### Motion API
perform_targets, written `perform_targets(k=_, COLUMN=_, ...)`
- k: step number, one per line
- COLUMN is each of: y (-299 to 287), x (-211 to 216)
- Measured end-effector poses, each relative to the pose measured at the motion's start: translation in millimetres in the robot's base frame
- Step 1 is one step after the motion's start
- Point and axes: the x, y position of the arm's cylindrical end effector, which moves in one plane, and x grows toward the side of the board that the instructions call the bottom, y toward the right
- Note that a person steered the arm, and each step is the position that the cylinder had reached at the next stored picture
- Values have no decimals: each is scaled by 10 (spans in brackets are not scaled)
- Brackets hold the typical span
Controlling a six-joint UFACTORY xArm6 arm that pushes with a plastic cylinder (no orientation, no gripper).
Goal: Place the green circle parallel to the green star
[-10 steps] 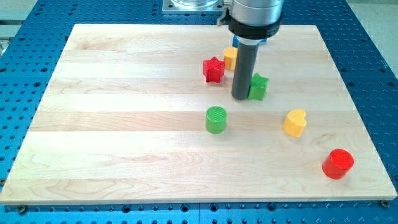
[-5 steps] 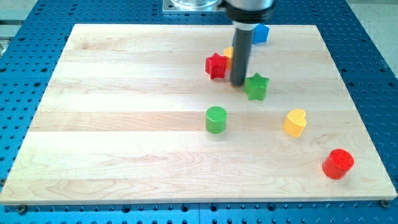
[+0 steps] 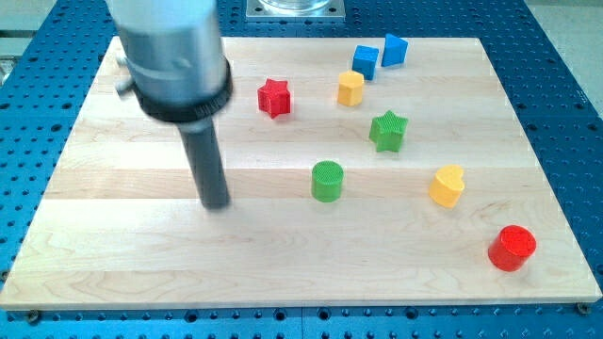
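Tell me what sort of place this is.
Most likely a robotics lab test bench. A wooden board lies on a blue metal plate with a grid of holes, small coloured blocks such as the green star and green circle are scattered over it, and my tip stands left of them.

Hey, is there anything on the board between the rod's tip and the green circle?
No. In the camera view, only bare wood separates my tip from the green circle.
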Motion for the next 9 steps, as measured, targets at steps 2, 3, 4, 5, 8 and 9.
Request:
perform_targets(k=2, y=1788, x=-216)
perform_targets(k=3, y=1735, x=-294)
perform_targets(k=4, y=930, x=-549)
perform_targets(k=5, y=-116, x=-841)
perform_targets(k=8, y=-546, x=-1057)
perform_targets(k=9, y=-471, x=-1205)
